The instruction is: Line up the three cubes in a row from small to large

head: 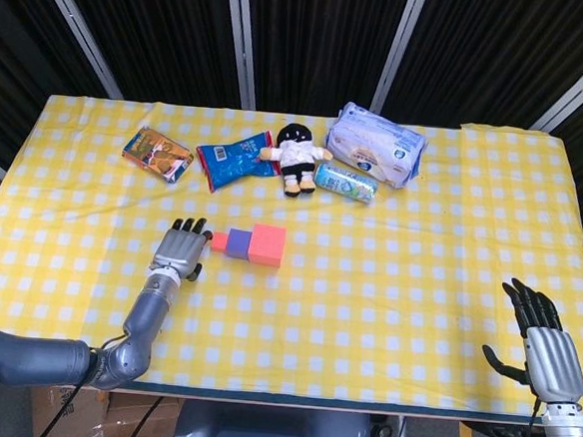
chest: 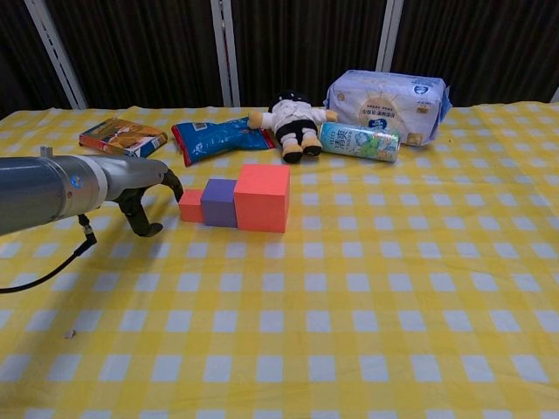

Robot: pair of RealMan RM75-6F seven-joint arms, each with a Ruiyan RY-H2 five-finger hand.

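Three cubes stand side by side in a touching row on the yellow checked cloth: a small red cube (head: 220, 241) (chest: 190, 205) on the left, a purple cube (head: 239, 242) (chest: 218, 202) in the middle, and a large red cube (head: 267, 245) (chest: 262, 197) on the right. My left hand (head: 178, 250) (chest: 144, 202) hovers just left of the small cube, a fingertip touching it, holding nothing, with its fingers spread. Far off at the table's front right corner, my right hand (head: 543, 341) is open and empty; the chest view does not show it.
Along the back of the table lie a snack box (head: 157, 153), a blue snack bag (head: 229, 161), a doll (head: 296, 157), a drink can (head: 345, 181) and a tissue pack (head: 376, 155).
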